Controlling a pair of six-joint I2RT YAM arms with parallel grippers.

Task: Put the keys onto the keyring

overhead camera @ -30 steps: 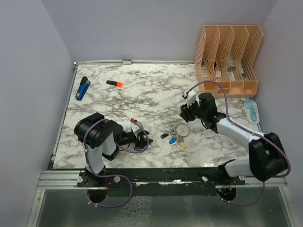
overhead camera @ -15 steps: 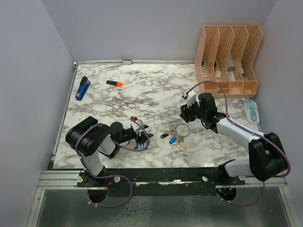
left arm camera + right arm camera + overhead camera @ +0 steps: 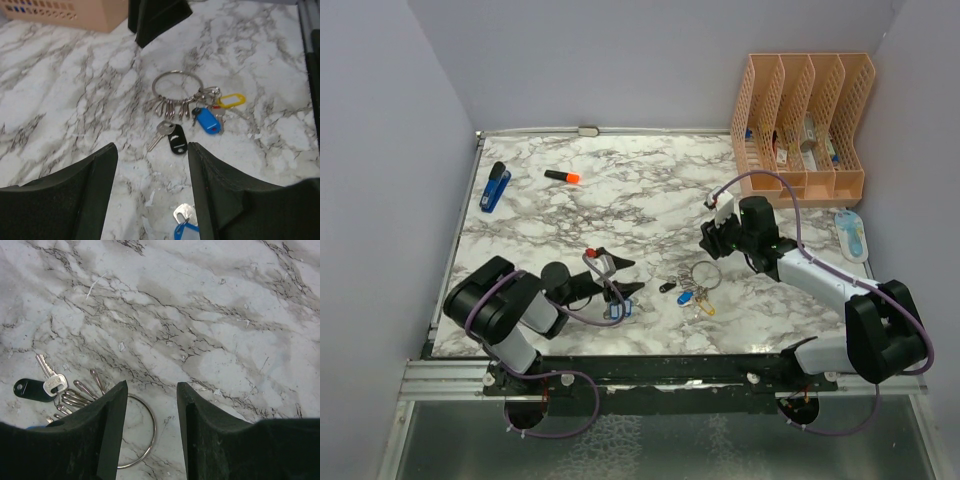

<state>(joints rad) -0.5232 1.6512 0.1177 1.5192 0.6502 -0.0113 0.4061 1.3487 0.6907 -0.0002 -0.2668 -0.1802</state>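
Status: both pincers are released and hold nothing.

- Left pincer (image 3: pixel 618 277) is low over the worktop (image 3: pixel 650 200), jaws spread wide. In the left wrist view a loose blue-tagged key of the keys (image 3: pixel 184 227) lies flat between the fingers, close in toward the wrist. In the top view it is the blue spot just at that pincer's near side (image 3: pixel 620 311). The second blue-tagged key lies right beside it.
- That key's long axis looks roughly in line with the way the pincer points, metal end toward the ring. It is cut off at the frame edge, so treat that as low confidence.
- The keyring (image 3: pixel 695 288) lies flat, well ahead of the left pincer and to its right. The ring's open loop is on the far side, and its cluster fans out toward the near side: black tag (image 3: pixel 176 140), blue tag (image 3: pixel 207 121), yellow tag (image 3: pixel 231 100).
- Right pincer (image 3: pixel 713 235) hangs just behind the ring, jaws apart. In its own wrist view the wire loop (image 3: pixel 154 432) shows in the gap between the fingers.

Judgement: the left arm is nearer to the loose keys and the right arm is nearer to the ring. The loose keys lie apart from the ring, so they are not threaded yet. The left pincer is moving up, away from the tags.
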